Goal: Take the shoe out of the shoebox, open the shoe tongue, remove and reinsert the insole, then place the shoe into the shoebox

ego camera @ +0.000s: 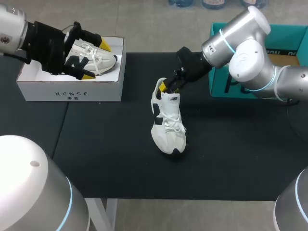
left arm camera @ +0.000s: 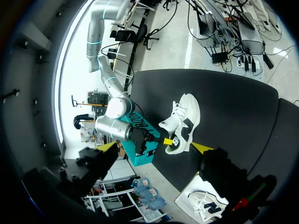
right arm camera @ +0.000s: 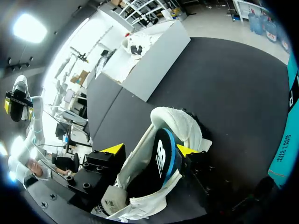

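Observation:
A white and black shoe (ego camera: 168, 122) stands on the black mat (ego camera: 231, 159) at the middle, toe toward the front edge. My right gripper (ego camera: 167, 87) is at its heel. In the right wrist view, that gripper (right arm camera: 149, 150) is open, its yellow tips on either side of the heel collar and the black insole (right arm camera: 161, 161). The white shoebox (ego camera: 70, 89) stands at the back left with a second shoe (ego camera: 94, 57) inside. My left gripper (ego camera: 96, 61) hangs high up, well clear of that box, open and holding nothing. In the left wrist view, this gripper (left arm camera: 156, 147) shows the mat shoe (left arm camera: 184, 123) far ahead of it.
A teal box (ego camera: 288, 43) stands at the back right, behind my right arm. The mat runs wide in front of and to the right of the shoe. The white shoebox (right arm camera: 149, 60) lies to the left of the right gripper.

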Tool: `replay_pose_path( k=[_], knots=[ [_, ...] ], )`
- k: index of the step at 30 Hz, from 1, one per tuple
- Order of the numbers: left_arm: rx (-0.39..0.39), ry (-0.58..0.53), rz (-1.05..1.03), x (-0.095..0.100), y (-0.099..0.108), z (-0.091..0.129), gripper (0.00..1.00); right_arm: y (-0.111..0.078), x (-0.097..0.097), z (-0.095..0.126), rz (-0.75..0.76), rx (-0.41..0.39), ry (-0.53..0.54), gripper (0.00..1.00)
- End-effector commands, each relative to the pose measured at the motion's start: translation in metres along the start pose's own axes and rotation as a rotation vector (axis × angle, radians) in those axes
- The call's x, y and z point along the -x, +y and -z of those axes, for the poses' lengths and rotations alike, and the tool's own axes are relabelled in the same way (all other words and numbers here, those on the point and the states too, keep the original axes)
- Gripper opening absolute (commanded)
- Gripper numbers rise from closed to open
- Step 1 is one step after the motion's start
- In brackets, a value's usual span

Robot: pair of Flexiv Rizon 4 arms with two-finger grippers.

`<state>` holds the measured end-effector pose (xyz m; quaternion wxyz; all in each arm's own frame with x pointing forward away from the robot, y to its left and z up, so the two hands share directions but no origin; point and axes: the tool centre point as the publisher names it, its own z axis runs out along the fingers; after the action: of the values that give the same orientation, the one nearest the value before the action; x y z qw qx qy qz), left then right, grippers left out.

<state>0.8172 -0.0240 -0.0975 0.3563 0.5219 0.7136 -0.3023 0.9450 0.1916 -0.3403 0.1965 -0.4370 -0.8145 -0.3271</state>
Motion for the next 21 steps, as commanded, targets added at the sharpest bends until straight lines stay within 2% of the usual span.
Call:
replay_pose_path(
  k=[1, 7, 8, 9, 10, 14, 21],
  knots=[
    [0.002, 0.003, 0.0, 0.0, 0.0, 0.0, 1.0, -0.003, -0.013, 0.021, 0.002, -0.021, -0.095, 1.0],
    [0.002, 0.003, 0.0, 0.0, 0.0, 0.0, 1.0, 0.009, -0.025, 0.034, 0.01, -0.025, -0.157, 1.0],
    [0.002, 0.003, 0.0, 0.0, 0.0, 0.0, 1.0, 0.01, -0.026, 0.034, 0.015, -0.023, -0.18, 0.73],
    [0.002, 0.003, 0.0, 0.0, 0.0, 0.0, 1.0, 0.011, -0.027, 0.034, 0.015, -0.035, -0.207, 0.13],
    [0.002, 0.003, 0.0, 0.0, 0.0, 0.0, 1.0, 0.011, -0.029, 0.033, 0.018, -0.044, -0.217, 0.0],
    [0.002, 0.003, 0.0, 0.0, 0.0, 0.0, 1.0, 0.009, -0.032, 0.03, -0.031, -0.035, -0.265, 0.0],
    [0.002, 0.003, 0.0, 0.0, 0.0, 0.0, 1.0, 0.009, -0.032, 0.03, -0.031, -0.035, -0.265, 0.0]
  ],
)
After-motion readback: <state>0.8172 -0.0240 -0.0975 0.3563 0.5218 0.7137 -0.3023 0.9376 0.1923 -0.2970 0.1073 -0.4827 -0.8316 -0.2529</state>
